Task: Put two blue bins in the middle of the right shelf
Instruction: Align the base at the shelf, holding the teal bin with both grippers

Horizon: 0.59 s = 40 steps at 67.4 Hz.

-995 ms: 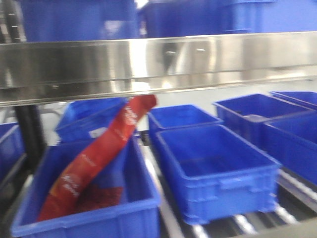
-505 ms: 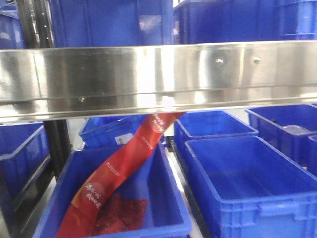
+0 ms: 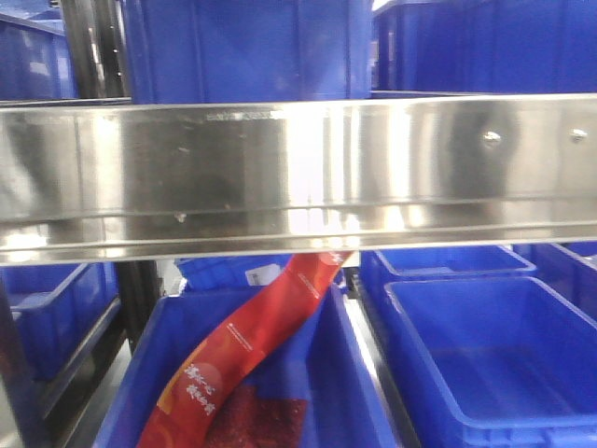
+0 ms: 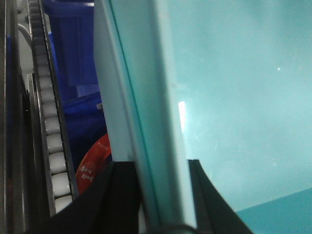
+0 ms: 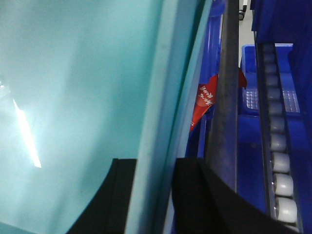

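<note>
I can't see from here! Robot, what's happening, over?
Left gripper and right gripper each clamped on the pale cyan bin rim. Steel shelf rail ahead, dark blue bins already sitting above it.

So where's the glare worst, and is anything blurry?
Front view: bright reflections streak the steel rail, the image slightly soft. Left wrist view: a white glint on the pale cyan bin, its rim blurred from closeness. Right wrist view: a similar streak, everything soft.

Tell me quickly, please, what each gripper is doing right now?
Left gripper: shut on the pale cyan bin, fingers either side of its rim.
Right gripper: shut on the pale cyan bin rim likewise.
</note>
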{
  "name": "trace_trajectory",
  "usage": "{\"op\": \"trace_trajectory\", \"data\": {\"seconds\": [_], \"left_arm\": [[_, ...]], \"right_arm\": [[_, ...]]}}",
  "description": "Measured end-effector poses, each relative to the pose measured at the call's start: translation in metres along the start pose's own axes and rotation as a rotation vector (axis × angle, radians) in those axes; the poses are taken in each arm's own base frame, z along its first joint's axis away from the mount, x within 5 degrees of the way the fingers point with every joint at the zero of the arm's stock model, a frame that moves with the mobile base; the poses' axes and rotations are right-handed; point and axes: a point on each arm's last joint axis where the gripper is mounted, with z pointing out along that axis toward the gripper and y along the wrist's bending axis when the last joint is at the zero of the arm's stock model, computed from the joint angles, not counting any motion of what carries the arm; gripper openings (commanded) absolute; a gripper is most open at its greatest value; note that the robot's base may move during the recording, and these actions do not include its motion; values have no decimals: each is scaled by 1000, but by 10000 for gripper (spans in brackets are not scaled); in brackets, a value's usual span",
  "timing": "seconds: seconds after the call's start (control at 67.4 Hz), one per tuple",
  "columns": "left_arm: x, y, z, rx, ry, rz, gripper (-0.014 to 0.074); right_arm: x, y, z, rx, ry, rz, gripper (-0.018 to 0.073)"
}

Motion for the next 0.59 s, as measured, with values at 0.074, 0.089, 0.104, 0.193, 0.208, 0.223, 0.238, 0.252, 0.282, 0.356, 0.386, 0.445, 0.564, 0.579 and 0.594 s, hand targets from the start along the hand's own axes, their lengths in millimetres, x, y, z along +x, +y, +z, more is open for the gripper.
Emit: {"op": "trace_trajectory", "data": {"seconds": [0.074, 0.089, 0.104, 0.193, 0.208, 0.223, 0.238, 0.252, 0.282, 0.356, 0.386, 0.445, 0.564, 0.579, 0.594], "left_arm": [[0, 0, 0, 0, 0, 0, -111], [0, 0, 0, 0, 0, 0, -111], [0, 0, 0, 0, 0, 0, -111], [0, 0, 0, 0, 0, 0, -111], [0, 0, 0, 0, 0, 0, -111], [0, 0, 0, 0, 0, 0, -111], [0, 0, 0, 0, 0, 0, -111], [0, 0, 0, 0, 0, 0, -111], [0, 0, 0, 0, -2, 0, -111], [-1, 0, 0, 0, -6, 0, -111], [-1, 0, 0, 0, -6, 0, -111], [-1, 0, 0, 0, -6, 0, -111], [-1, 0, 0, -2, -6, 1, -111], [-1, 0, 0, -2, -6, 1, -111], [-1, 0, 0, -2, -6, 1, -111]], "right_arm": [[0, 0, 0, 0, -2, 0, -162], [0, 0, 0, 0, -2, 0, -162], [0, 0, 0, 0, -2, 0, -162], [-1, 0, 0, -2, -8, 0, -162], [-1, 0, 0, -2, -9, 0, -162], [-1, 0, 0, -2, -9, 0, -162], [-1, 0, 0, -2, -9, 0, -162], [-1, 0, 0, -3, -11, 0, -162], [-1, 0, 0, -3, -13, 0, -162], [-2, 0, 0, -5, -18, 0, -162], [-2, 0, 0, -5, -20, 0, -162], [-2, 1, 0, -6, -22, 0, -162], [-2, 1, 0, -6, -22, 0, -162], [-2, 1, 0, -6, -23, 0, -162], [-2, 1, 0, -6, -23, 0, -162]]}}
